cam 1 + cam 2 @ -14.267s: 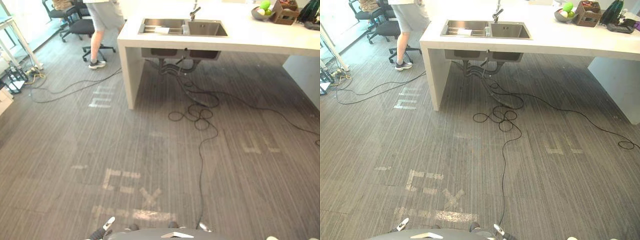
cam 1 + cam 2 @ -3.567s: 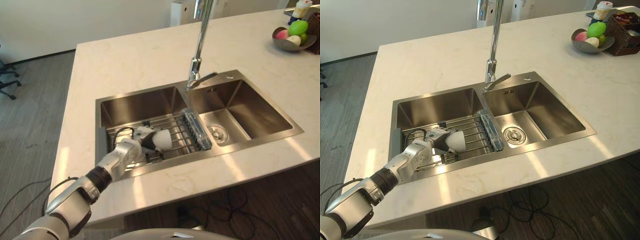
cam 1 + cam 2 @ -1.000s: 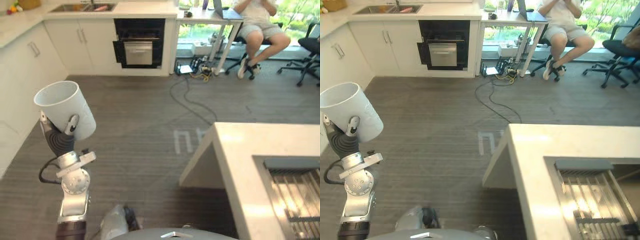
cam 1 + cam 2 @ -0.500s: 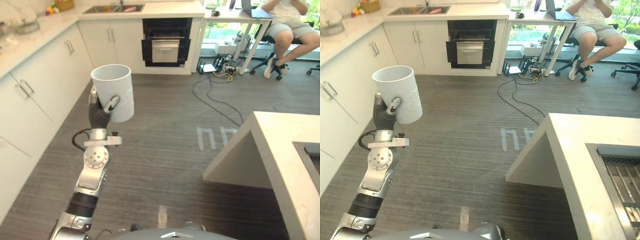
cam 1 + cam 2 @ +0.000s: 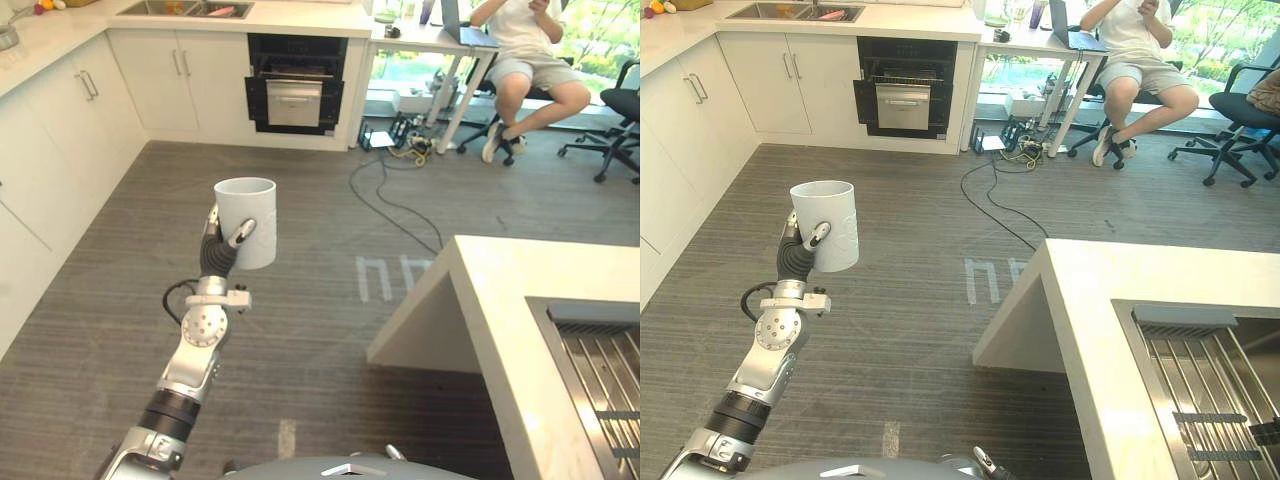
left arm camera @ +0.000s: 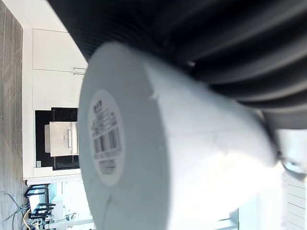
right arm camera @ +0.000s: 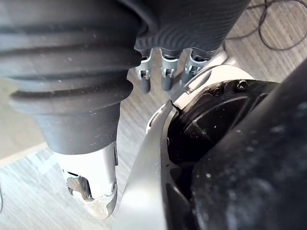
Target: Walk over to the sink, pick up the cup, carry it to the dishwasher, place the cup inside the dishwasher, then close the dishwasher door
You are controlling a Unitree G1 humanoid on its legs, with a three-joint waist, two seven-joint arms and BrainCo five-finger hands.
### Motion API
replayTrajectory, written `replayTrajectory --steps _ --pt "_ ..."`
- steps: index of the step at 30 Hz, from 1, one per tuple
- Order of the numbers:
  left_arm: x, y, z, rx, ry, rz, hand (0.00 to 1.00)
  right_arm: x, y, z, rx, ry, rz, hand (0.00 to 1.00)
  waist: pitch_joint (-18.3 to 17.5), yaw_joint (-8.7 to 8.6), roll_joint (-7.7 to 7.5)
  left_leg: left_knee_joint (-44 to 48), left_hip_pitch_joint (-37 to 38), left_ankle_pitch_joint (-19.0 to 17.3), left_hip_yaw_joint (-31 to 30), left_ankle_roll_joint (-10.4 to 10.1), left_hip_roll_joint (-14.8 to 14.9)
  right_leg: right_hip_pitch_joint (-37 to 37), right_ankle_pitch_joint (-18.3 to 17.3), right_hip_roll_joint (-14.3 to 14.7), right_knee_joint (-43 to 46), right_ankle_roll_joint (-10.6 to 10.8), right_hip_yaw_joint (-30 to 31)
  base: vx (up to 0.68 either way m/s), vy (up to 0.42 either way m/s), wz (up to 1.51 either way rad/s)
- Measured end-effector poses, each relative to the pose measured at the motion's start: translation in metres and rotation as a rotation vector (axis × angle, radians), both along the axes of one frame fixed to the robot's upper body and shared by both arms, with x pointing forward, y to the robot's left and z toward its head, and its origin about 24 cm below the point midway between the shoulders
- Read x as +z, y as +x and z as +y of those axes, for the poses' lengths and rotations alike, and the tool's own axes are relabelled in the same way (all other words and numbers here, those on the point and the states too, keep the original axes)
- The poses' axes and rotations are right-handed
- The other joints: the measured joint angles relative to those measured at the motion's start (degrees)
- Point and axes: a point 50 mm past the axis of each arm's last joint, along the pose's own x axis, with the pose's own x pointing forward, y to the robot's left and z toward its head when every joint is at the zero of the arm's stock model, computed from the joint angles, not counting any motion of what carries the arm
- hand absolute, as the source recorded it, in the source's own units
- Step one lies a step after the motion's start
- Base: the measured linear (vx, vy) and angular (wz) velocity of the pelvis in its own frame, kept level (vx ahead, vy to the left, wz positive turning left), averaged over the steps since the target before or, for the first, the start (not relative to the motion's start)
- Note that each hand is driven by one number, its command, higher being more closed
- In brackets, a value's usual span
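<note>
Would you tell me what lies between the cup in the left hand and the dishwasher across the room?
Only bare grey floor: both eye views show nothing lying between the cup, held up in the left hand, and the dishwasher.

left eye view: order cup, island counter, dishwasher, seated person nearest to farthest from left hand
1. cup, gripped in the left hand
2. island counter, to its right
3. dishwasher, straight ahead, far off
4. seated person, far right corner
</note>
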Motion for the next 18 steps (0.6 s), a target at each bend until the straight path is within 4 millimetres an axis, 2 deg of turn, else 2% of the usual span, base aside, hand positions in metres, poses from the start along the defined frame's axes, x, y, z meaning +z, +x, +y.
replayTrajectory --steps 6,10,13,16,17,18 --pt "-0.006 0.003 0.007 0.024 -0.115 0.073 1.0 -0.001 -0.003 -0.001 -0.01 0.007 0.003 0.0 0.16 0.23 0.27 0.02 0.51 0.17 -1.06 0.2 -0.24 0.95 0.06 0.05 -0.37 -0.36 -0.36 0.0 -0.001 0.02" --pt "-0.022 0.0 0.019 0.046 -0.241 0.186 1.0 -0.002 -0.009 -0.004 -0.087 0.028 0.017 0.0 0.28 0.93 0.64 0.03 1.36 0.21 -1.33 0.28 -0.47 1.9 -0.14 -0.07 -0.63 -0.85 -0.42 0.0 0.0 0.0" --pt "-0.042 -0.003 0.022 0.059 -0.327 0.3 1.0 -0.003 -0.013 -0.008 -0.157 0.036 0.027 0.0 0.85 1.3 1.27 0.06 3.18 -0.29 -2.48 1.02 -0.98 2.89 -1.42 -0.74 1.38 -2.86 -0.66 0.01 0.011 0.02" --pt "-0.042 -0.001 0.011 0.011 -0.389 0.32 1.0 -0.001 -0.009 -0.018 -0.218 0.019 0.007 0.0 2.39 1.46 1.48 0.42 4.07 -5.45 -4.48 1.2 -3.03 -2.47 -6.49 -4.62 16.88 -2.95 -0.2 0.02 0.109 0.17" --pt "-0.043 0.0 0.008 0.004 -0.413 0.331 1.0 -0.001 -0.01 -0.02 -0.232 0.013 0.007 0.0 3.07 1.35 1.07 0.46 4.45 -5.82 -5.63 1.48 -4.04 -6.1 -6.67 -6.26 25.73 -4.87 0.36 -0.04 0.125 0.42" --pt "-0.045 0.0 0.006 0.01 -0.438 0.346 1.0 -0.001 -0.013 -0.018 -0.235 0.009 0.018 0.0 3.96 0.88 0.15 2.61 4.61 -7.42 -7.18 2.91 -5.39 -10.15 -4.68 -8.29 36.2 -9.37 2.34 -0.02 0.098 0.45"
